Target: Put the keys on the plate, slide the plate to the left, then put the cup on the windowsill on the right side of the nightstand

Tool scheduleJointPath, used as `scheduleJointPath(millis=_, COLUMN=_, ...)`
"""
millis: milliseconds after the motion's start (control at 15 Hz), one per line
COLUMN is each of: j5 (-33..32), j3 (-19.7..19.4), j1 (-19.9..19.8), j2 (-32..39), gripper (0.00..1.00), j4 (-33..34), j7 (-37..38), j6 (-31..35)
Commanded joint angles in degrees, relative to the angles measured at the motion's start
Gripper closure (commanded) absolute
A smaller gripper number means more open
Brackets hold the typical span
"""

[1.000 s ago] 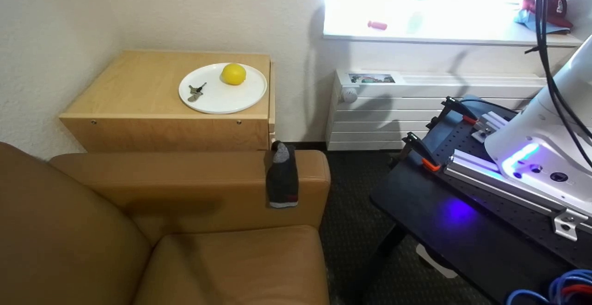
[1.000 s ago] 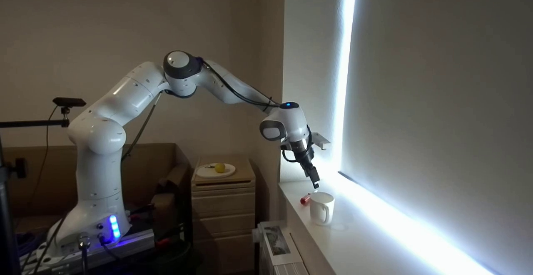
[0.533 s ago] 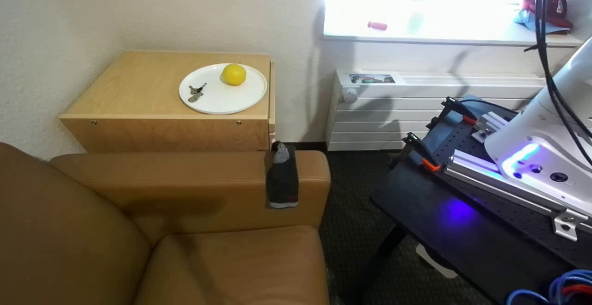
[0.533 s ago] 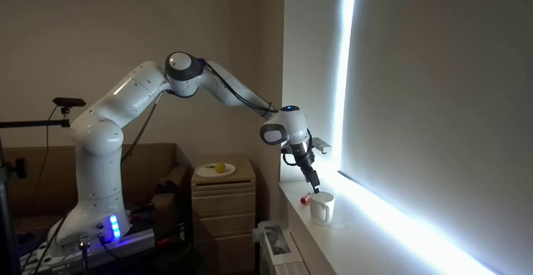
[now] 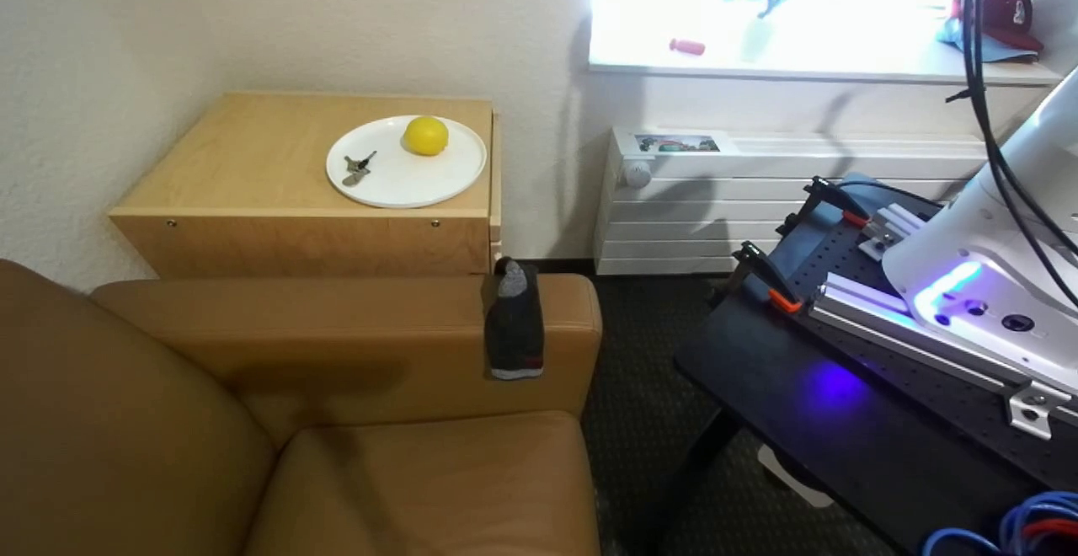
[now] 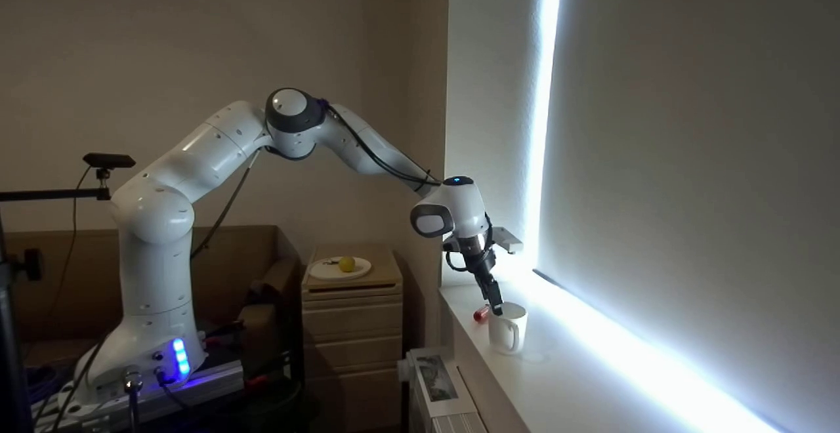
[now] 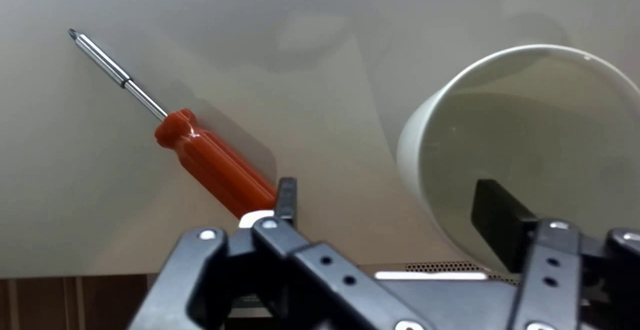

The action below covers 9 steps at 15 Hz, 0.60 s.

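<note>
The white cup (image 6: 505,333) stands upright on the windowsill (image 6: 558,390); it also fills the right of the wrist view (image 7: 530,140). My gripper (image 6: 497,309) is open at the cup's rim. In the wrist view my gripper (image 7: 392,210) has one finger over the cup's mouth and the other outside it, with the near wall between them, not clamped. How deep the finger reaches is hard to tell. The keys (image 5: 357,168) lie on the white plate (image 5: 404,189) beside a yellow lemon (image 5: 425,136). The plate rests on the wooden nightstand (image 5: 253,143), near its right edge.
A red-handled screwdriver (image 7: 220,167) lies on the sill beside the outer finger. A maroon cap (image 5: 1002,13) sits farther along the sill. A radiator (image 5: 749,194) is below. A brown sofa (image 5: 362,320) with a dark sock (image 5: 515,328) stands before the nightstand.
My gripper has moved down from above the cup to its rim, staying open. The cup, plate, keys and screwdriver have not moved.
</note>
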Motion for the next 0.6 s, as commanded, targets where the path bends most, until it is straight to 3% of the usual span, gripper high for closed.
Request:
scheduleJointPath(millis=0, j5=2.9, j3=1.7, j1=-2.8, j2=2.4, gripper=0.41, j4=3.2, j7=0.0, j6=-0.1)
scheduleJointPath(millis=333, j5=5.6, j3=1.4, j1=-4.0, j2=4.6, gripper=0.76, j4=5.4, j7=-1.4, j6=2.0)
scheduleJointPath(millis=400, j5=1.6, j3=4.7, j1=-6.8, j2=2.9, gripper=0.83, j4=5.1, j7=-0.3, j6=4.4)
scheduleJointPath(millis=533, j5=-2.8, j3=5.4, j1=-7.6, j2=2.1, gripper=0.95, j4=4.9, j7=-0.4, j6=4.9)
